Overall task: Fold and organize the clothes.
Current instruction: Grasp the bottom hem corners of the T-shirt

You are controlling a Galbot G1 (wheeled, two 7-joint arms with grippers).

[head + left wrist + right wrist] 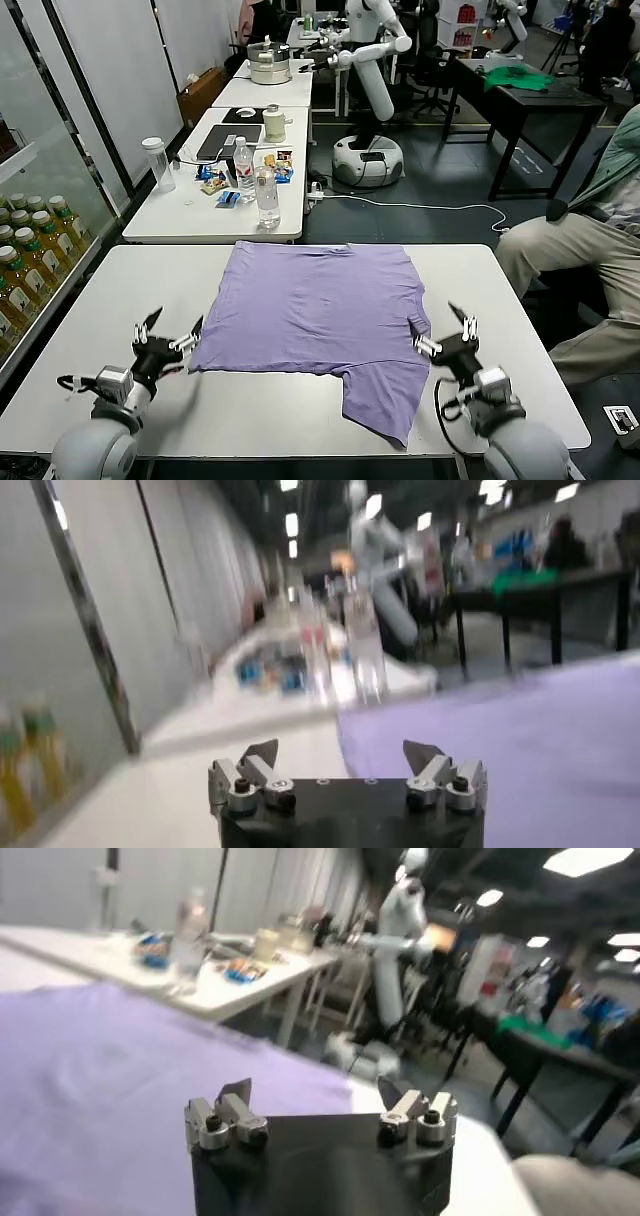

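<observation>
Looking from the left, we see green-capped bottles (30,240) of yellowish drink standing in rows behind the glass beside the table (120,300); their labels are too small for us to read. On the next table back stand a clear lidded jar (158,163) and two clear plastic bottles (266,195), among small snack packets whose print we cannot make out.

Our left claw (168,338) hangs low over the table's front left corner, just beside the shirt's near left corner, its fingers (262,752) spread apart and holding nothing. It points towards the far edge.

The purple shirt (320,310) lies spread flat across the middle of the table, reaching from near the far edge towards the front edge, with one flap of cloth stretching close to the front edge right of centre. We can read no print on it.

Our right claw (447,332) sits over the front right part of the table, at the shirt's right edge, fingers (236,1092) likewise apart and empty, aimed towards the far edge.
</observation>
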